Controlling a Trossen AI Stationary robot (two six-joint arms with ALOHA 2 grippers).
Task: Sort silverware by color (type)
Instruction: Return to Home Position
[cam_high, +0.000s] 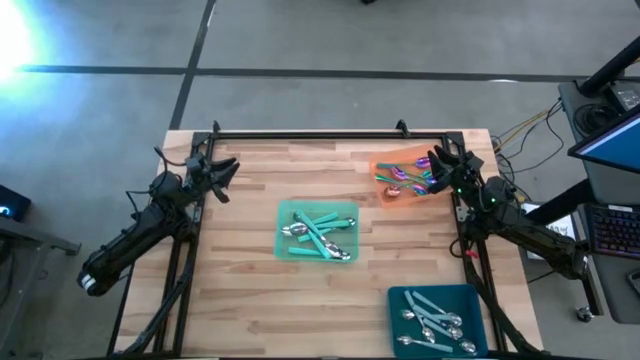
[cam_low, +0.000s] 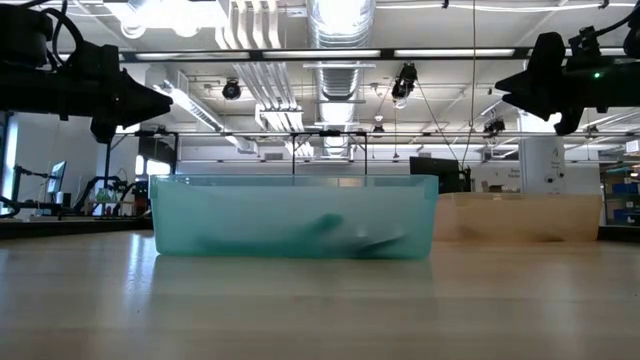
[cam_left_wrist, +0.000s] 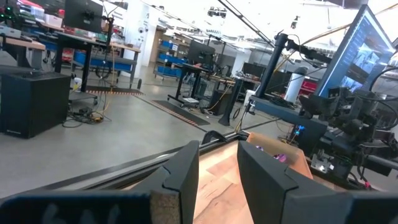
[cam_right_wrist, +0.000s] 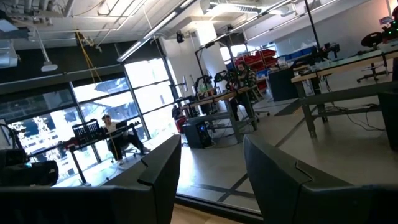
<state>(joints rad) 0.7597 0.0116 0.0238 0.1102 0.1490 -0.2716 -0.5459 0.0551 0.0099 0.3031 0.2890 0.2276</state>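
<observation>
- My left gripper (cam_high: 226, 170) hangs over the table's (cam_high: 250, 300) far left edge, fingers apart, empty.
- My right gripper (cam_high: 438, 160), likewise parted and empty, is above the orange tray (cam_high: 393, 198) (far right corner).
- The silverware (cam_high: 320, 232) lies in that tray, the green tray (cam_high: 288, 250) mid-table, and the dark teal tray (cam_high: 466, 298) at the near right corner.

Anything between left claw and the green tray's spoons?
Nothing visible. The left claw hangs open at the left rear; only bare wooden tabletop lies between it and the pale green plastic tray of teal-handled silver spoons. The right claw waits by the orange tray.
</observation>
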